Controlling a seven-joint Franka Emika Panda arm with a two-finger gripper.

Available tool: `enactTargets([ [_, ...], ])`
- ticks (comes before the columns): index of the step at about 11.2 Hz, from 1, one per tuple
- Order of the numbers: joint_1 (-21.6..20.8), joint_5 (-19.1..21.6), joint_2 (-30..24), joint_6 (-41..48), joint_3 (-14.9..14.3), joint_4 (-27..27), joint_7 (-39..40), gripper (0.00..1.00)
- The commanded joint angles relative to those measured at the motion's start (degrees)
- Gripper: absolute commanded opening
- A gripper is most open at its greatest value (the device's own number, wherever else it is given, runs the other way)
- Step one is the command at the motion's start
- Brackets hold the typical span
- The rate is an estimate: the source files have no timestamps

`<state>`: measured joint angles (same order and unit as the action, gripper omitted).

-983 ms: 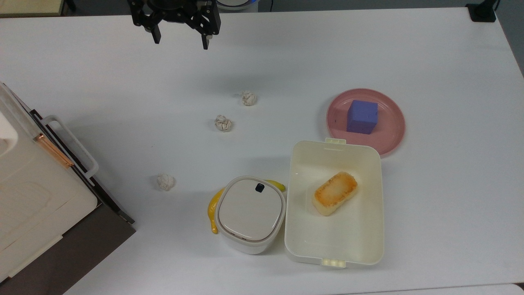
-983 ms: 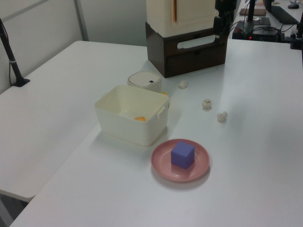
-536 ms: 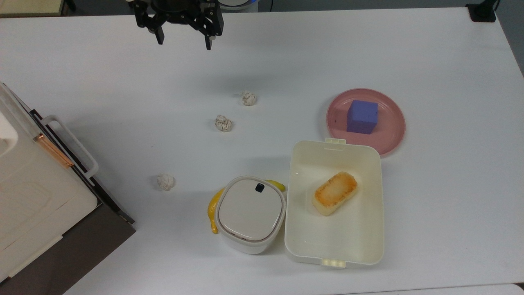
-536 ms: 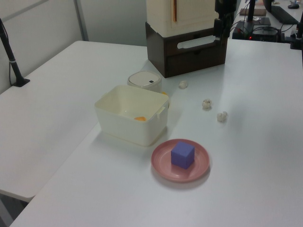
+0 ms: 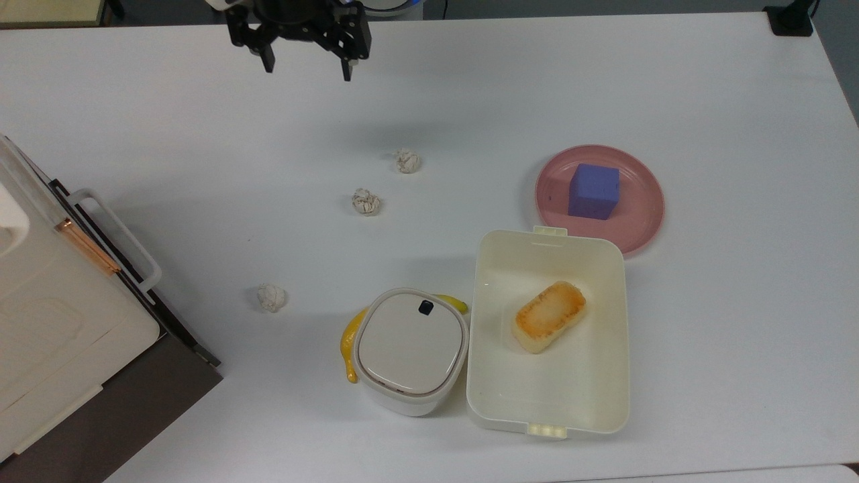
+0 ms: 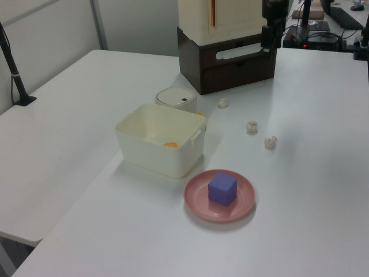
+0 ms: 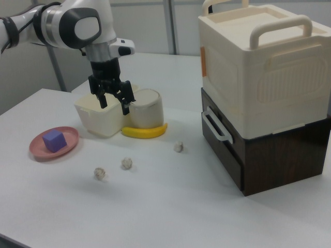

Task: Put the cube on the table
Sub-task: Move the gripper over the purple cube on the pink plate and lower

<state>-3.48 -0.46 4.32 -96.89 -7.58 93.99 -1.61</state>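
Note:
The blue-purple cube (image 5: 593,191) rests on a round pink plate (image 5: 641,201) at the top view's right, on the white table (image 5: 738,121). The left view has the cube (image 6: 222,189) on the plate (image 6: 245,202) near the front. In the right view the cube (image 7: 54,140) and plate (image 7: 70,136) lie at far left. My gripper (image 5: 309,70) hangs open and empty above the table's far edge in the top view, far to the left of the cube. In the right view it (image 7: 115,107) hovers in front of the cream box.
A cream box (image 5: 478,335) holding a toasted bread piece (image 5: 549,316) sits just below the plate. Beside it stand a round lidded container (image 5: 411,349) and a banana (image 5: 349,342). Three crumpled paper balls (image 5: 366,201) dot the middle. A cream-and-brown stacked case (image 5: 60,322) fills the top view's left.
My gripper has drifted a little to the right in the top view, still open. The cube and everything else stayed put.

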Motion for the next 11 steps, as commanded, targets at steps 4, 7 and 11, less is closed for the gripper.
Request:
enactTargets([
  [4, -14.68, 1.07, 7.00, -1.27, -1.82, 0.23, -6.02, 1.00],
  [7, -22.68, 3.52, 12.01, -11.80, -1.65, 0.31, -17.70, 1.00],
  [11, -30.16, 7.31, 17.11, -19.20, -1.56, -0.83, -27.73, 1.00],
])
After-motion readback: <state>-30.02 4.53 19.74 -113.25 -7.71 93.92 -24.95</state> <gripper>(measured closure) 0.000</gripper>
